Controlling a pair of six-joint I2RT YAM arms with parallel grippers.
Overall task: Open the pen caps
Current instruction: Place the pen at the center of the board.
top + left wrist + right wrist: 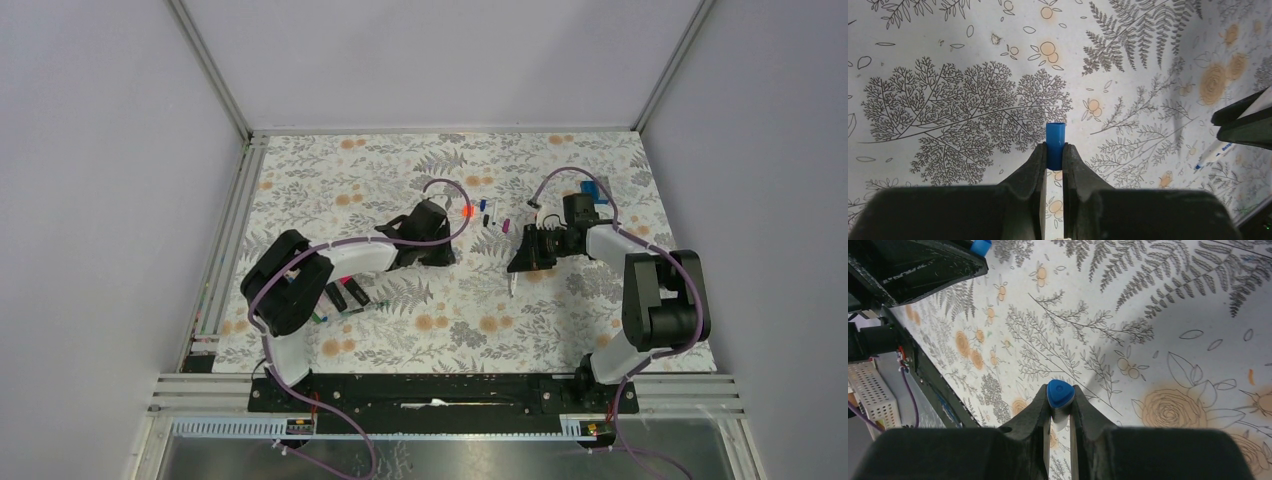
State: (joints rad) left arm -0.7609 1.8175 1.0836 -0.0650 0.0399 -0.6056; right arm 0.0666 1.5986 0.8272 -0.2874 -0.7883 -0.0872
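My left gripper [1055,151] is shut on a blue pen cap [1055,136], whose hollow open end points away from the fingers. My right gripper [1060,400] is shut on a white pen with a blue triangular end [1059,392]. The pen's uncapped tip [1209,154] shows at the right of the left wrist view. In the top view both grippers [448,252] [518,266] hover mid-table, a short gap apart. Loose caps lie just behind them: orange [467,211], blue [483,206], black [487,220] and pink [506,226].
Several chunky markers [345,295] lie under my left arm at the left of the flowered mat [450,320]. A blue block [592,188] sits at the back right behind my right wrist. Metal rails [235,220] border the mat on the left.
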